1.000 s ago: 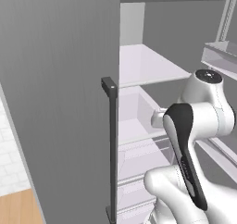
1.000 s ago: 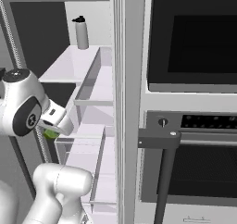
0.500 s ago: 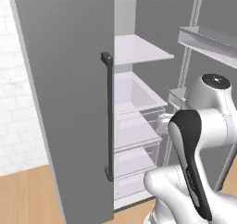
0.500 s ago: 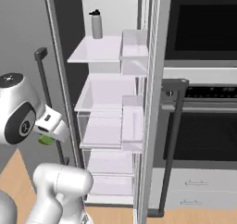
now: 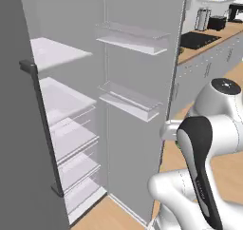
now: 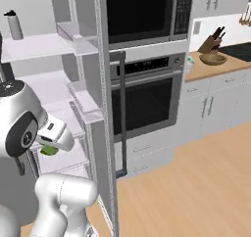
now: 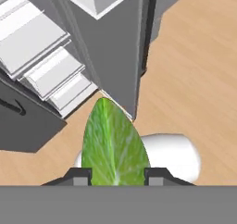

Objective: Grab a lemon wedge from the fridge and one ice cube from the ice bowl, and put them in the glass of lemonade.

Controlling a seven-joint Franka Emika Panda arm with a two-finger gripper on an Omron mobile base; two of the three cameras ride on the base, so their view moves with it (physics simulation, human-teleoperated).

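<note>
A simulated kitchen with a wood-plank floor (image 6: 196, 182) frames the scene, with a dark built-in oven (image 6: 147, 96) at the centre of the right base view and a wooden counter (image 5: 209, 41) at the upper right of the left base view. The fridge (image 5: 71, 119) stands open across the left of the left base view, its white shelves nearly bare and its door racks at centre. The gripper (image 7: 115, 174) sits at the bottom centre of the hand view, its two dark fingers closed on the lemon wedge (image 7: 113, 144), which stands upright between them. In the right base view, the same wedge shows as a green patch at the lower left, tucked under the white hand.
</note>
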